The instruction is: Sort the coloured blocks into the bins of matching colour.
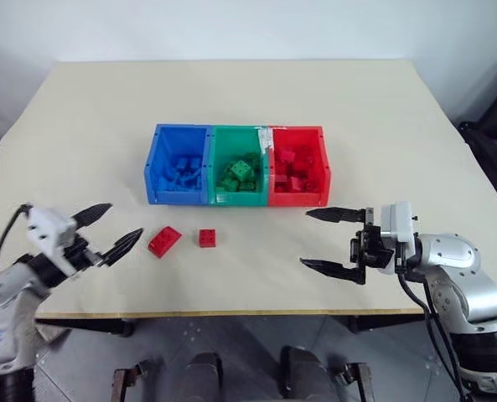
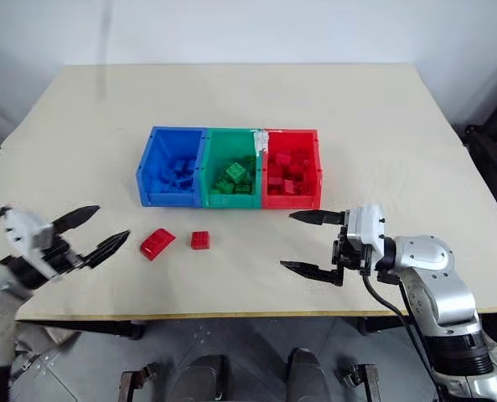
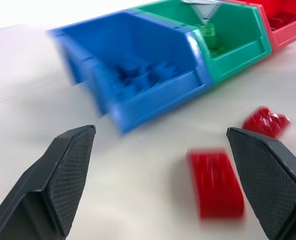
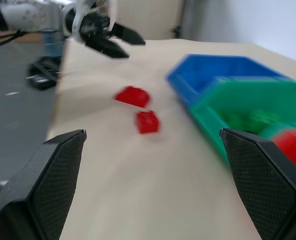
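Two red blocks lie on the table in front of the bins: an oblong one (image 1: 164, 241) and a small square one (image 1: 207, 238). The blue bin (image 1: 178, 165), green bin (image 1: 239, 165) and red bin (image 1: 298, 166) stand joined in a row, each with several blocks of its own colour inside. My left gripper (image 1: 109, 229) is open and empty, just left of the oblong red block (image 3: 216, 184). My right gripper (image 1: 328, 240) is open and empty, pointing left, in front of the red bin and well right of the square block (image 4: 147, 121).
The beige table (image 1: 248, 100) spreads wide behind and beside the bins. Its front edge (image 1: 231, 314) runs just below both grippers. A dark object (image 1: 495, 126) stands off the table's right side.
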You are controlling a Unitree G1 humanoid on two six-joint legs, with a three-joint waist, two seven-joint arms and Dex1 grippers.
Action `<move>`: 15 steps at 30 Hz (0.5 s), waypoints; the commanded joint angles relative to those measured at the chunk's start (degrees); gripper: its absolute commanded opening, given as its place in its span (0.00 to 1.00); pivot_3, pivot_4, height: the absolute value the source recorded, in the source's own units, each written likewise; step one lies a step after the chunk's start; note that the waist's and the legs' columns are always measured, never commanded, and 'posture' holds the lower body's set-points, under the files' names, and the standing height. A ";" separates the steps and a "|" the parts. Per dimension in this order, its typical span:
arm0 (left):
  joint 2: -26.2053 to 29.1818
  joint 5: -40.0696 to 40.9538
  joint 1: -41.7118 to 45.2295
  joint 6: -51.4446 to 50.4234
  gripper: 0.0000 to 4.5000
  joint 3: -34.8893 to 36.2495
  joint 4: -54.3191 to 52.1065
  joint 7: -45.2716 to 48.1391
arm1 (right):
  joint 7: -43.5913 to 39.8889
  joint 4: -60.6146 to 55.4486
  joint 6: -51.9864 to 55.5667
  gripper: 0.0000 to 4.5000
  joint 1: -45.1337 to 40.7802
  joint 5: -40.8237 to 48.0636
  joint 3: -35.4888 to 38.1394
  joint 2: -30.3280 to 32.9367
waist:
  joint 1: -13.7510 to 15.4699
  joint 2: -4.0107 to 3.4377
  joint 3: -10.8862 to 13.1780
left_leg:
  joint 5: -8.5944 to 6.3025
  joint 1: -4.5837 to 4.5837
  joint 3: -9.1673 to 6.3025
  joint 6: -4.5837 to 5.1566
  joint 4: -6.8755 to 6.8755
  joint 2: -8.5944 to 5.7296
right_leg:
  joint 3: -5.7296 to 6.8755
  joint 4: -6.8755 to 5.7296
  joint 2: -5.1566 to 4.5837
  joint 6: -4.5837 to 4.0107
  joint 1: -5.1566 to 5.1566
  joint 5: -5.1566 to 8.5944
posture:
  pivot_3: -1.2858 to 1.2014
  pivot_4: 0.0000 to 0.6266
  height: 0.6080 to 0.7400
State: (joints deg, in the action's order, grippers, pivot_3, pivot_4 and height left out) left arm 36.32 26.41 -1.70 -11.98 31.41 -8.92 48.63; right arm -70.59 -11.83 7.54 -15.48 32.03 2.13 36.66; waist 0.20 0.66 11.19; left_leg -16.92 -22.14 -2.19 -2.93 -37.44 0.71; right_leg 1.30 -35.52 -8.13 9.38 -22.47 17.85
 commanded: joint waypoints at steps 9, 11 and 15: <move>6.84 3.33 -6.44 -2.86 0.99 -4.01 -9.67 7.19 | -6.92 5.65 -3.66 1.00 -3.45 -2.23 -1.94 1.20 | 0.95 0.07 -0.03 | -0.12 0.00 0.04 0.02 -0.13 0.01 | -0.05 -0.01 0.01 -0.03 0.01 0.00 | 0.52 0.24 1.00; 9.17 -0.05 -1.37 -1.69 0.99 -10.52 -7.65 9.46 | -7.43 6.03 -4.04 1.00 -2.54 -2.88 -1.21 2.54 | 1.16 0.06 -0.03 | -0.12 0.01 0.04 0.02 -0.13 0.01 | -0.04 -0.01 0.02 -0.03 0.00 0.00 | 0.52 0.24 1.00; 9.76 -8.82 14.24 0.81 0.99 -25.16 1.56 11.95 | -5.63 4.53 -3.88 1.00 0.43 -3.15 1.33 4.57 | 1.22 0.06 -0.03 | -0.11 0.00 0.04 0.01 -0.14 -0.03 | -0.01 -0.05 0.03 -0.03 0.02 0.00 | 0.52 0.24 1.00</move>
State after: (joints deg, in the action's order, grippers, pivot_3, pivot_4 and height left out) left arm 45.79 21.32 9.78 -13.12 10.67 -10.12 59.42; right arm -76.98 -5.10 3.96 -16.12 28.26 0.87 40.13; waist 1.42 0.72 11.17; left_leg -17.04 -22.15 -2.13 -2.92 -37.60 0.71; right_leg 1.27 -35.58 -8.06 9.35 -22.47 17.84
